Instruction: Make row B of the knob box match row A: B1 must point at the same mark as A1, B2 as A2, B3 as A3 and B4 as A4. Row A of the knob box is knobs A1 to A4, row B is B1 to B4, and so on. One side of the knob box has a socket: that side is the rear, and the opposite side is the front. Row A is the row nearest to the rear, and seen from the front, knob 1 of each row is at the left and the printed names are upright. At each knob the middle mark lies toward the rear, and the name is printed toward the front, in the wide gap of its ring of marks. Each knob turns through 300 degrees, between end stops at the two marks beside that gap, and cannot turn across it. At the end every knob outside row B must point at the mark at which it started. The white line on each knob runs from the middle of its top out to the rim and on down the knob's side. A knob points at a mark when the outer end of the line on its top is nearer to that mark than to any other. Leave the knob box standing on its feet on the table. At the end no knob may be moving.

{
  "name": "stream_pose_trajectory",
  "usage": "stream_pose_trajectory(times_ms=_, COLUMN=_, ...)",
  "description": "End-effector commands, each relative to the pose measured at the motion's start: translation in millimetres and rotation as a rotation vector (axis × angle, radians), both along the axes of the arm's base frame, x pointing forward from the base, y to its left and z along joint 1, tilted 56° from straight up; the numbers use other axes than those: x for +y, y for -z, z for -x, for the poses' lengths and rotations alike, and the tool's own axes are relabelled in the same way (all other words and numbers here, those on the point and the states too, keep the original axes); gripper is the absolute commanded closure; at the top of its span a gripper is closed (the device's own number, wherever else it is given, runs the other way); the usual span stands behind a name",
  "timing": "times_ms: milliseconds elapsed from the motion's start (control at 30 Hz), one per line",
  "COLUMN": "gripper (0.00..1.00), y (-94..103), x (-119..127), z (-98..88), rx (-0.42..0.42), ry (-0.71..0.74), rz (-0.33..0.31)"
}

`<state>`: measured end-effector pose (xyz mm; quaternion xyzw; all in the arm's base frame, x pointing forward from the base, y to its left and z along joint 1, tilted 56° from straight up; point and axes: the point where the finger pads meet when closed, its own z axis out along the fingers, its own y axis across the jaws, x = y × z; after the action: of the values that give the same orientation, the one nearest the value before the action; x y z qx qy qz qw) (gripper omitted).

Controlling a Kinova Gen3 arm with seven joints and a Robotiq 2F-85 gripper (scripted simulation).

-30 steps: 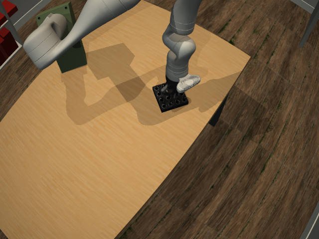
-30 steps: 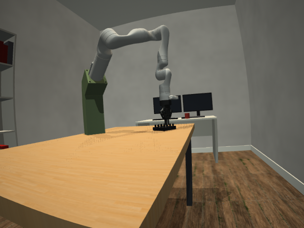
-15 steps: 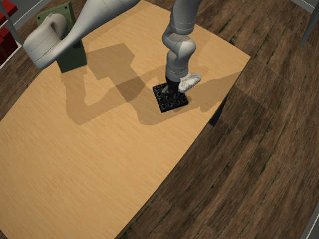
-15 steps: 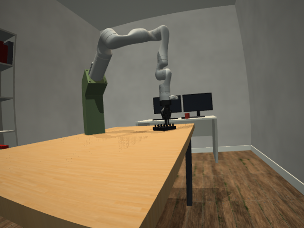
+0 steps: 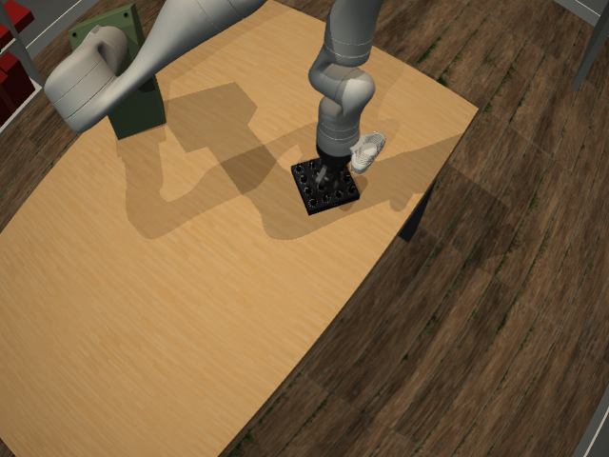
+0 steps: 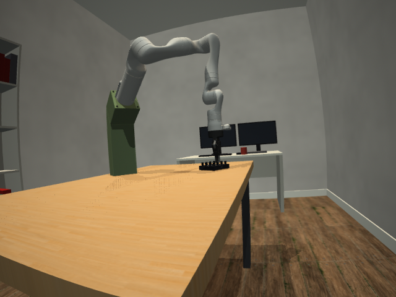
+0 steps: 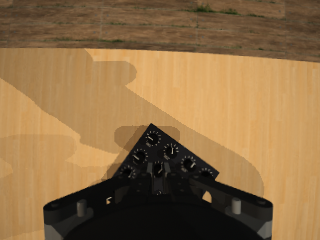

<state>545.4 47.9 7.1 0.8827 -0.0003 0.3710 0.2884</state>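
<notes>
Desk (image 5: 147, 319): wooden top; carries the arm's green pedestal (image 5: 78, 34) at one corner and the knob box near the opposite long edge.
Arm (image 6: 211, 80): reaches across the desk and drops vertically onto the box.
Knob box (image 5: 314, 204): black, standing flat on its feet close to the desk edge, near the corner above a dark desk leg.
Jaws: nearly together and clamped on one knob (image 7: 158, 169) in the interior of the box; which knob it is cannot be read at this resolution, presumably one in row B.
Box relative to jaws: directly beneath, with neighbouring knobs just beside the fingers.
Step in hand: turning the gripped knob to its row A partner's mark.
Technique: rotate about the knob's own axis; avoid side load that would slide the box; stop at the mark; release straight upward, clear of adjacent knobs.
</notes>
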Motion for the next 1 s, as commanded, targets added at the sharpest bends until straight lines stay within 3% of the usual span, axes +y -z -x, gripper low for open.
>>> stream_pose_trajectory(times_ms=0, gripper=0.92, y=0.2, x=-0.4, z=-0.1, rx=0.028, ry=-0.031, rz=0.037)
stream_pose_trajectory(times_ms=100, gripper=0.92, y=0.2, x=-0.4, z=-0.1, rx=0.042, ry=-0.046, rz=0.055)
stream_pose_trajectory(times_ms=600, gripper=0.92, y=0.1, x=-0.4, z=-0.1, rx=0.238, ry=-0.261, rz=0.307)
stream_pose_trajectory(times_ms=967, gripper=0.92, y=0.1, x=-0.4, z=-0.1, rx=0.31, ry=-0.34, rz=0.4)
